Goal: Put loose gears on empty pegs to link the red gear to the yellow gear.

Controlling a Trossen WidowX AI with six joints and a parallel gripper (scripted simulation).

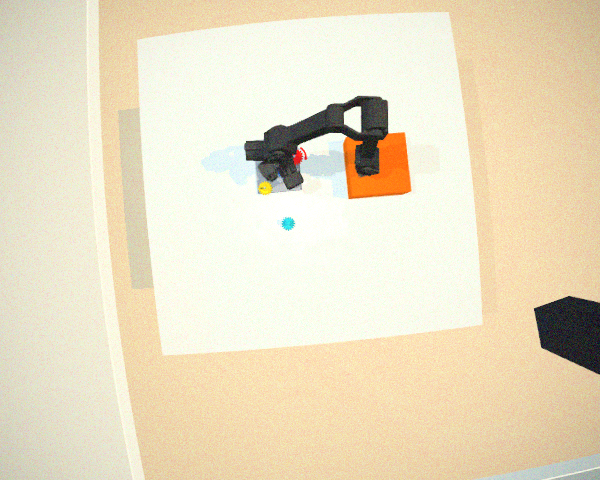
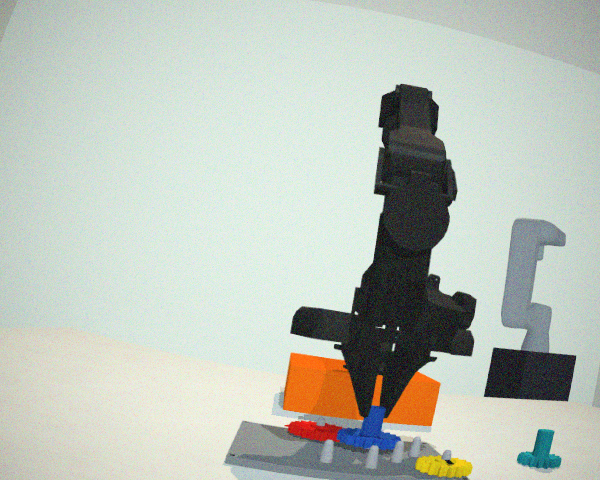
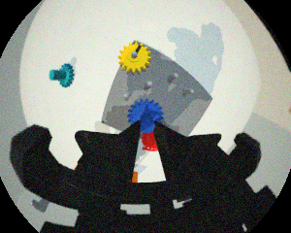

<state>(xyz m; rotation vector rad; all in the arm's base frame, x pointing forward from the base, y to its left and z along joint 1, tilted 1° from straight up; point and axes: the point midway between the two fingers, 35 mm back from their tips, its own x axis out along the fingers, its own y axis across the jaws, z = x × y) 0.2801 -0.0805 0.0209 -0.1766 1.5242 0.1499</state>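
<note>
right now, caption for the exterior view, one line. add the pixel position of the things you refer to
Fingers (image 2: 375,413) grip the blue gear (image 2: 371,438) by its stem beside the red gear (image 2: 313,430); the yellow gear (image 2: 443,466) sits across the board (image 2: 269,454).

Beside the red gear (image 1: 298,156) (image 2: 310,429) (image 3: 149,141), we cannot see from above the blue gear (image 2: 370,438) (image 3: 145,114), hidden under the arm (image 1: 310,125) (image 2: 409,206).
</note>
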